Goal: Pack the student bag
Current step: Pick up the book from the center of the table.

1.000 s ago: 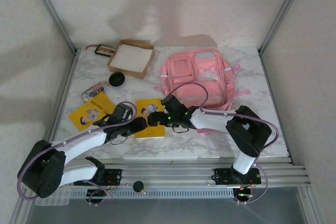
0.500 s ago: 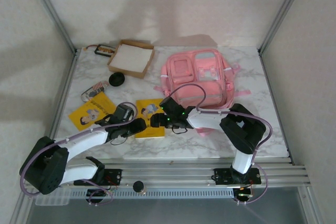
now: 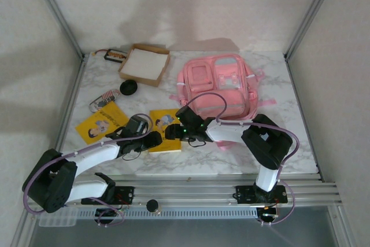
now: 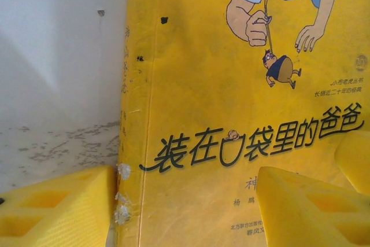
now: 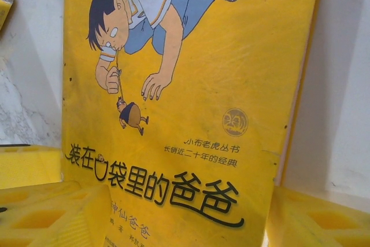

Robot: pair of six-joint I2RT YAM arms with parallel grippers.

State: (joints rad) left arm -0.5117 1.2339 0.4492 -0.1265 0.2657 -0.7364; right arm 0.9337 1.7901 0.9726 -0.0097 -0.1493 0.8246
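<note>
Delta vs a second ago: my right arm's elbow had pulled in leftward, and my right gripper (image 3: pixel 170 132) had closed partway over the centre yellow book (image 3: pixel 164 124). My left gripper (image 3: pixel 155 139) had nudged a touch right, at that book's near-left edge. Book, bag and the rest hadn't shifted.

Left wrist cam: my yellow pads (image 4: pixel 58 206) were apart. One sat on the marble just beside the spine, the other over the cover. Nothing clamped.

Right wrist cam: fingers were spread too. One pad was over the cover's corner, the other on the table (image 3: pixel 277 143) past the book's opposite edge. Nothing gripped.

Student bag (image 3: pixel 219 85) lay flat in the back-right part of the table, front pockets up. My right forearm crossed its near edge.

Counts:
- 2 yellow books: the centre one and a second yellow book (image 3: pixel 101 122) near the left edge
- 1 student bag
- 1 cardboard box (image 3: pixel 144 63), back-left, white inside
- 1 black round item (image 3: pixel 128 88) just in front of the box
- 1 small striped item (image 3: pixel 103 99) beside the second book; couldn't tell what it was
- 1 small dark item (image 3: pixel 114 55) at the back-left corner
</note>
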